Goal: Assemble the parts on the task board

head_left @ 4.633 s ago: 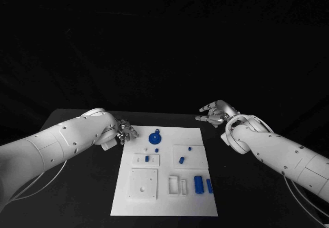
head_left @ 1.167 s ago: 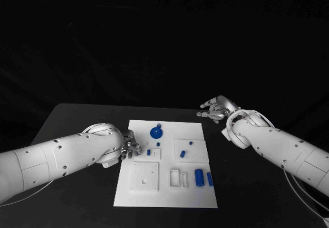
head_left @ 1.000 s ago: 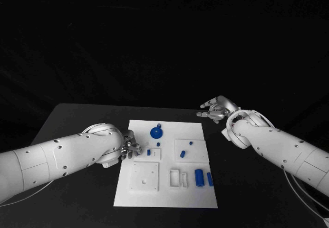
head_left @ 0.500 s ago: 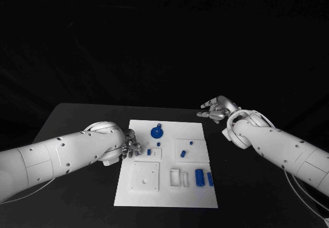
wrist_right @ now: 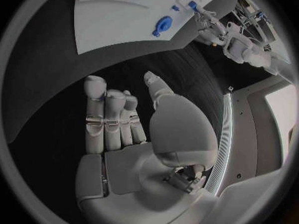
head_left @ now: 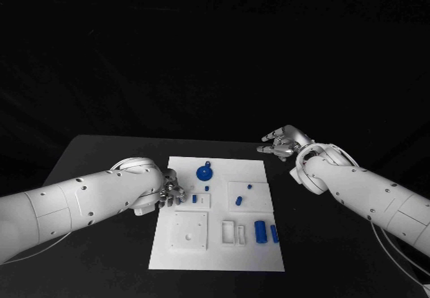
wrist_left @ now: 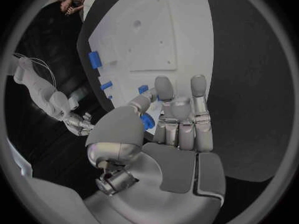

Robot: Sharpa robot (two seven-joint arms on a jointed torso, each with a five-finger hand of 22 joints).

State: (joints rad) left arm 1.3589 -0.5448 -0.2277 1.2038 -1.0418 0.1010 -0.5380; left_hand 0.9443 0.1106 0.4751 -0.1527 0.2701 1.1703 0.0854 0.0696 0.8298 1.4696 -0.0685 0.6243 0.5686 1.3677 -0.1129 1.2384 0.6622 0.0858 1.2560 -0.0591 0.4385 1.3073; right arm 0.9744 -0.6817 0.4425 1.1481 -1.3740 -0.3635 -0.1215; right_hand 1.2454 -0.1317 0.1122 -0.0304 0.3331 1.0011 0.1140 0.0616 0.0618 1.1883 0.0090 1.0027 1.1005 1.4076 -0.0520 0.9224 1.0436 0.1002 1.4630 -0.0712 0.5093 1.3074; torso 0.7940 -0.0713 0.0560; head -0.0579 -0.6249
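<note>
Head view shows your left hand low at the board's left edge, fingers closed around a small blue part, pinched between thumb and fingers in the left wrist view. Your right hand hovers off the board's far right corner above the tabletop, fingers apart, holding nothing. Other blue parts lie on the board.

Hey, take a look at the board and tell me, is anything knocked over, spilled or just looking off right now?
Nothing stands out. The task board lies flat on the table, and the blue parts sit on it with nothing spilled or broken. The left hand is at the board's edge by a small blue part; the right hand is off the board.
</note>
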